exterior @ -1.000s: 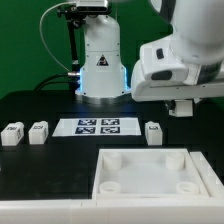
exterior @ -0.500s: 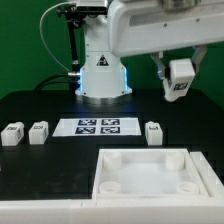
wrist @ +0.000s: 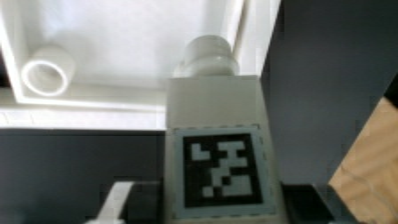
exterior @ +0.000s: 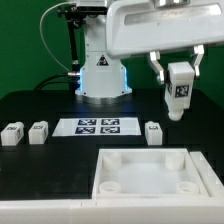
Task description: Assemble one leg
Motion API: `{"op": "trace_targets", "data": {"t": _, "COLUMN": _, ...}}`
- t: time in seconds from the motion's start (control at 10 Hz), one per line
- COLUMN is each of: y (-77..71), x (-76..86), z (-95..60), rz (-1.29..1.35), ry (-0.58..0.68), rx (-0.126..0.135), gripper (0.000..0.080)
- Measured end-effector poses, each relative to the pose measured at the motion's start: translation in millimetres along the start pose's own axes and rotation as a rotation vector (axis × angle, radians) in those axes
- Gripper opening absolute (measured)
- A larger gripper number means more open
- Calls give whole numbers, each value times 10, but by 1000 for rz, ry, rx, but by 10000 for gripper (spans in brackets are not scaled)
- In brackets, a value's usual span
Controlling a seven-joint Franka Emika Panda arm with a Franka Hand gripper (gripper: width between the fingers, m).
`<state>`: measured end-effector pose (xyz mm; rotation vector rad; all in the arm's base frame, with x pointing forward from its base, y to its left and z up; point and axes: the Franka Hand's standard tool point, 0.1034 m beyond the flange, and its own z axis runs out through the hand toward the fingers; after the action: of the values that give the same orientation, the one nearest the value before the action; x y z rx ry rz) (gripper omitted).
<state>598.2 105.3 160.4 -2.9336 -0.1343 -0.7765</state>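
My gripper is shut on a leg, a small white block with a black-and-white tag, and holds it upright high above the table at the exterior view's right. In the wrist view the held leg fills the middle, its round peg end pointing toward the white tray, whose round corner socket shows beside it. The tray lies at the front of the table, with round sockets at its corners. Three more legs lie on the table, two at the left and one at the right.
The marker board lies flat between the loose legs. The robot base stands behind it. The table surface is black, with a green backdrop behind.
The arm has swung from low at the right edge up and leftward. The held leg now hangs upright and a little lower than half a second ago.
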Motion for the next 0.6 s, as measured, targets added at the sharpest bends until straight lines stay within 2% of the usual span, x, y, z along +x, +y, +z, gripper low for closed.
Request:
{"op": "trace_targets", "data": {"t": 0.1, "y": 44, "x": 122, "z": 137, "rz": -13, "ry": 33, "rx": -1, "gripper": 292}}
{"op": "trace_targets", "data": {"t": 0.3, "y": 34, "x": 333, "z": 302, "rz": -11, "ry": 47, "rx": 5, "gripper": 292}}
{"op": "trace_targets", "data": {"t": 0.5, "y": 46, "x": 227, "z": 505, "rz": -4, "ry": 46, "rx": 6, "gripper": 292}}
{"op": "trace_targets", "data": {"t": 0.6, "y": 30, "x": 180, "z": 546, "rz": -6, "ry": 55, "rx": 6, "gripper": 292}}
